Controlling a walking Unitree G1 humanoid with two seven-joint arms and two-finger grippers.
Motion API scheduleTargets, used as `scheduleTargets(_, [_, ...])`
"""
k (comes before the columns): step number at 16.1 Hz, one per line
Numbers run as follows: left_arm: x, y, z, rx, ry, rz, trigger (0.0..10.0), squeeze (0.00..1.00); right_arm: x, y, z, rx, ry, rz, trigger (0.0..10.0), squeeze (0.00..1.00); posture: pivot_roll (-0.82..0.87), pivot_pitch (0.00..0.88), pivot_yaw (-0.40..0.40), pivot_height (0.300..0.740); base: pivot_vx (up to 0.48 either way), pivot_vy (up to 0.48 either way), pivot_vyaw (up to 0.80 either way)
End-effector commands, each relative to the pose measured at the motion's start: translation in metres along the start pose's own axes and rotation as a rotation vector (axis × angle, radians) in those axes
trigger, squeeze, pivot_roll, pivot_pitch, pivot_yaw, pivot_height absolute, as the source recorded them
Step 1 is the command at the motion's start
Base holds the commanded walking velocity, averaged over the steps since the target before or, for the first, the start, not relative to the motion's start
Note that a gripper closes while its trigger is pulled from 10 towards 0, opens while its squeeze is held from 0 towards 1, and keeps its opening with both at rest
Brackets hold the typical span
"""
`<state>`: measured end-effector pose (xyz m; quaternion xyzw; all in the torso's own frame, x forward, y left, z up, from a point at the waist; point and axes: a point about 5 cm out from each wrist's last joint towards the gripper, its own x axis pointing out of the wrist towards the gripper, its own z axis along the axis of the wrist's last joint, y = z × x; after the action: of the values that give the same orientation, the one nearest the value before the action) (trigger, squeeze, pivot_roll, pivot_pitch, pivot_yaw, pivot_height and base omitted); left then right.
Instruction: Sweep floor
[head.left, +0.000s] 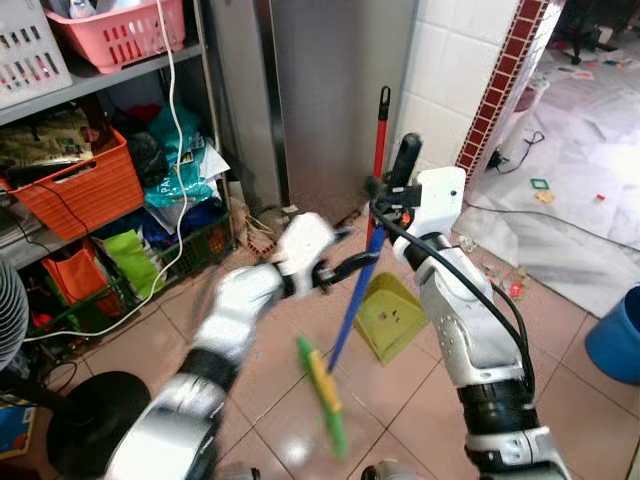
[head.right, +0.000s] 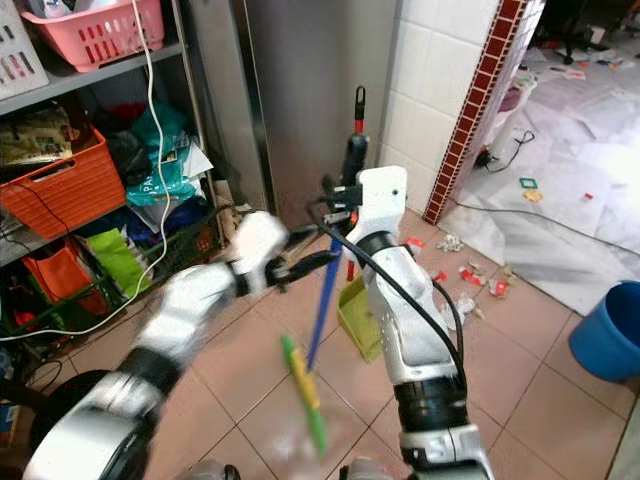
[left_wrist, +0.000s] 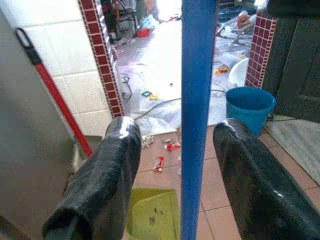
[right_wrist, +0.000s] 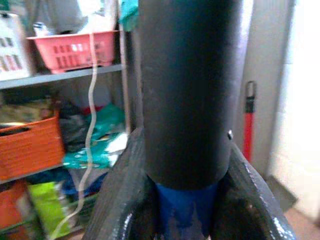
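Through the left eye I am watching the broom (head.left: 345, 320) hanging at the picture's centre, its blue shaft slanting down to a green head (head.left: 322, 392) at six o'clock over the tiled floor (head.left: 560, 330). The right gripper (head.left: 400, 165) is holding the black top grip at twelve o'clock; the left gripper (head.left: 352, 266) is reaching the shaft lower down.

Through the right eye I am seeing a yellow-green dustpan (head.right: 358, 318) just right of the shaft, and scraps of litter (head.right: 470, 275) at three o'clock.

Left wrist: the fingers (left_wrist: 105, 185) are standing wide, the shaft between them untouched.

Right wrist: the fingers (right_wrist: 125, 200) are clamping the handle.

My worry: with the lower grip loose, a stroke may twist the broom or knock the dustpan.
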<state>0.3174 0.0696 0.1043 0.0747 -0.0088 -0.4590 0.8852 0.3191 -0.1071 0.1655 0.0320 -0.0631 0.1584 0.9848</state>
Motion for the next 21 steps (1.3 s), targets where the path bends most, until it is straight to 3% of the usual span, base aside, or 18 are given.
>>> scheduleTargets(1, [0.0,0.001,0.011,0.026,-0.025,-0.015,10.0,1.0,0.005,0.002,0.01,-0.02,-0.054,0.002,0.0,0.0,-0.1,0.0,0.034,0.74,0.0,0.0,0.0])
scheduleTargets(2, [-0.017,-0.003,0.017,0.019,-0.044,0.021,10.0,1.0,0.004,0.0,0.007,-0.084,-0.065,-0.019,0.0,0.0,-0.09,0.0,0.03,0.74,0.0,0.0,0.0])
scheduleTargets(3, [-0.024,-0.004,0.017,0.012,-0.049,0.045,10.0,1.0,0.004,-0.001,0.006,-0.104,-0.069,-0.025,0.0,0.0,-0.09,0.0,0.035,0.74,0.0,0.0,0.0])
scheduleTargets(5, [-0.062,-0.006,0.005,-0.063,-0.034,0.243,10.0,1.0,-0.001,-0.007,0.0,-0.209,-0.068,-0.013,0.0,0.0,-0.09,0.0,0.064,0.74,0.0,0.0,0.0])
scheduleTargets(7, [-0.091,-0.001,-0.002,-0.143,-0.04,0.48,10.0,1.0,-0.012,-0.016,-0.008,-0.306,-0.061,0.022,0.0,0.0,-0.09,0.0,0.087,0.74,0.0,0.0,0.0])
scheduleTargets(9, [-0.11,0.0,-0.004,-0.207,-0.028,0.635,10.0,1.0,-0.019,-0.025,-0.019,-0.336,-0.043,-0.003,0.0,0.0,-0.07,0.0,0.053,0.74,0.0,0.0,0.0])
scheduleTargets(11, [-0.117,0.004,-0.005,-0.177,-0.016,0.742,10.0,1.0,-0.018,-0.037,-0.024,-0.262,-0.012,-0.13,0.0,0.0,-0.02,0.0,-0.01,0.74,0.0,0.0,0.0])
scheduleTargets(12, [-0.118,0.006,-0.004,-0.165,-0.006,0.775,10.0,1.0,-0.019,-0.039,-0.025,-0.253,-0.008,-0.155,0.0,0.0,-0.02,0.0,-0.01,0.74,0.0,0.0,0.0])
scheduleTargets(14, [-0.118,0.011,0.005,-0.134,0.003,0.849,10.0,1.0,-0.026,-0.055,-0.034,-0.158,0.03,-0.363,0.0,0.0,-0.04,0.0,-0.025,0.74,0.0,0.0,0.0])
scheduleTargets(15, [-0.119,0.011,0.008,-0.128,0.018,0.863,10.0,1.0,-0.029,-0.057,-0.035,-0.135,0.026,-0.398,0.0,0.0,-0.04,0.0,-0.022,0.74,0.0,0.0,0.0])
scheduleTargets(16, [-0.119,0.01,0.008,-0.136,0.02,0.861,10.0,0.0,-0.031,-0.057,-0.032,-0.144,0.021,-0.4,4.7,0.0,-0.08,0.0,0.0,0.74,0.0,0.0,0.0])
scheduleTargets(17, [-0.12,0.008,0.008,-0.149,0.017,0.861,10.0,0.0,-0.035,-0.059,-0.033,-0.158,0.05,-0.405,10.0,0.0,-0.08,0.0,0.002,0.74,0.0,0.0,0.0])
scheduleTargets(21, [-0.117,0.007,0.006,-0.239,0.012,0.872,10.0,0.0,-0.053,-0.07,-0.038,-0.133,0.057,-0.454,10.0,0.0,-0.11,0.0,0.042,0.74,0.0,0.0,0.0])
